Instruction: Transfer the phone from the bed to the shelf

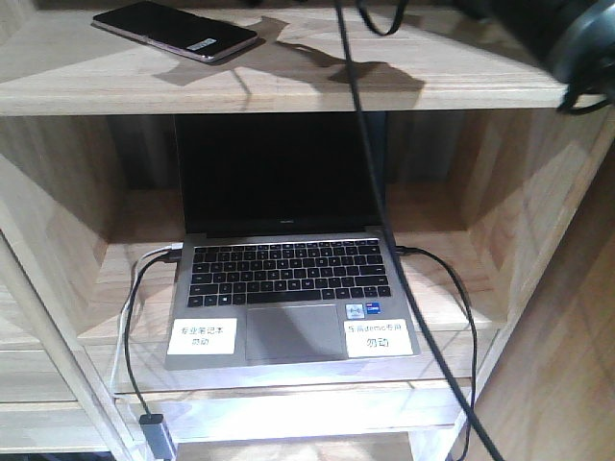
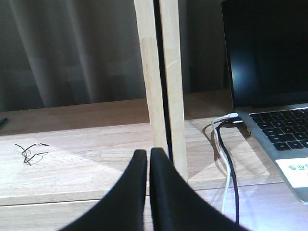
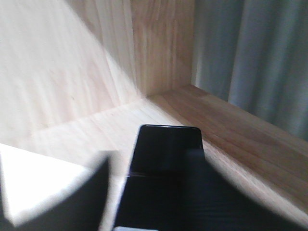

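Exterior front-facing: glossy flat phone (image 1: 176, 31) on pale-wood shelf (image 1: 288, 82).

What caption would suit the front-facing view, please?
Phone lying on the shelf's upper board, above an open laptop.

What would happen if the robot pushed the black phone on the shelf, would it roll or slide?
The phone lies flat on the shelf, so it would probably slide, not roll or tip. Its glossy black face looks slippery, so a grip might slip. It looks like a stiff slab, though a line across it in the right wrist view might be a fold.
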